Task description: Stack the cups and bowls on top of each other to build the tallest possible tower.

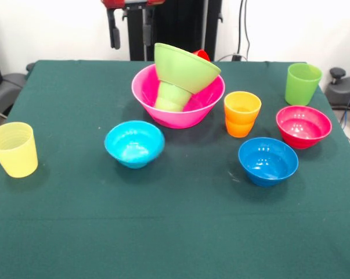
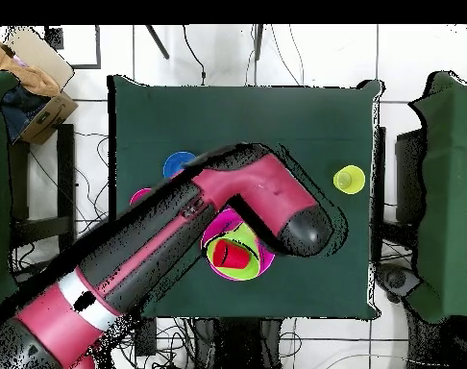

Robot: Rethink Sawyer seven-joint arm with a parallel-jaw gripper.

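Observation:
The tower stands at the table's far middle. The large pink bowl [image 1: 183,119] holds the small green cup [image 1: 173,96] upside down. The lime green bowl [image 1: 185,67] rests tilted on that cup. The red cup [image 1: 201,54] peeks out behind the lime bowl's rim. In the overhead view the red cup [image 2: 231,255] lies in the lime bowl [image 2: 245,273]. My gripper [image 1: 130,30] hangs open and empty above the table's far edge, up and left of the tower. The orange cup [image 1: 242,113] stands right of the tower. The pale yellow cup [image 1: 14,149] stands at the left edge.
The taller lime green cup [image 1: 303,83] stands far right. The magenta bowl [image 1: 303,125] and darker blue bowl [image 1: 268,160] sit at the right, the light blue bowl [image 1: 134,143] in front of the tower. My arm [image 2: 247,192] hides much of the table in the overhead view.

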